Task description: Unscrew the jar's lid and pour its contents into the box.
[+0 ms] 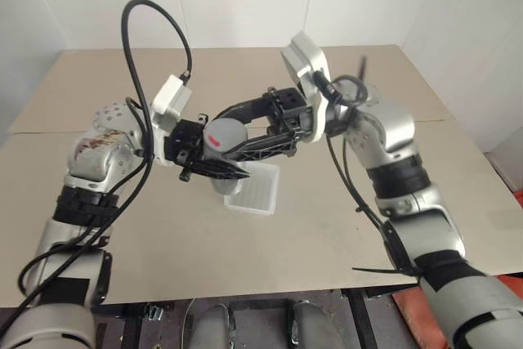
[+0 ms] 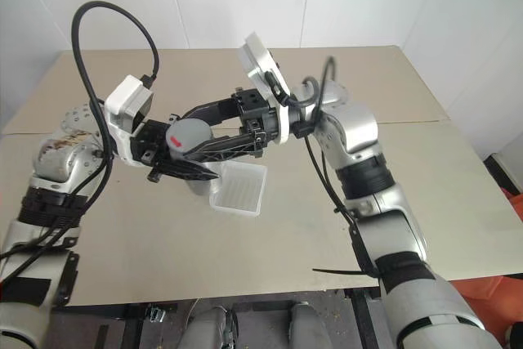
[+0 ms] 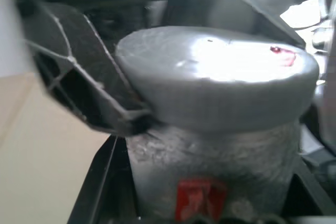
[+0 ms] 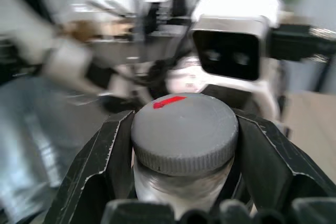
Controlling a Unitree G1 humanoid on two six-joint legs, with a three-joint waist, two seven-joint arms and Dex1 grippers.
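Note:
The jar [image 3: 210, 166], a clear cylinder with a red mark, hangs upright above the table with my left gripper [image 1: 221, 172] shut on its body. Its grey lid [image 1: 224, 133], which carries a small red mark, sits on top. My right gripper [image 1: 215, 136] reaches in from the right and is shut on the lid [image 4: 184, 129], one finger [image 4: 273, 166] pressed against each side. The box [image 1: 258, 189], a shallow white ribbed tray, lies on the table just below and to the right of the jar. The contents cannot be made out.
The beige table [image 1: 294, 243] is made of two boards with a seam across it, and white walls stand behind. Its front edge runs close to me. A black cable [image 1: 155, 18] loops above the left wrist. Something orange [image 1: 511, 284] sits past the table's right front corner.

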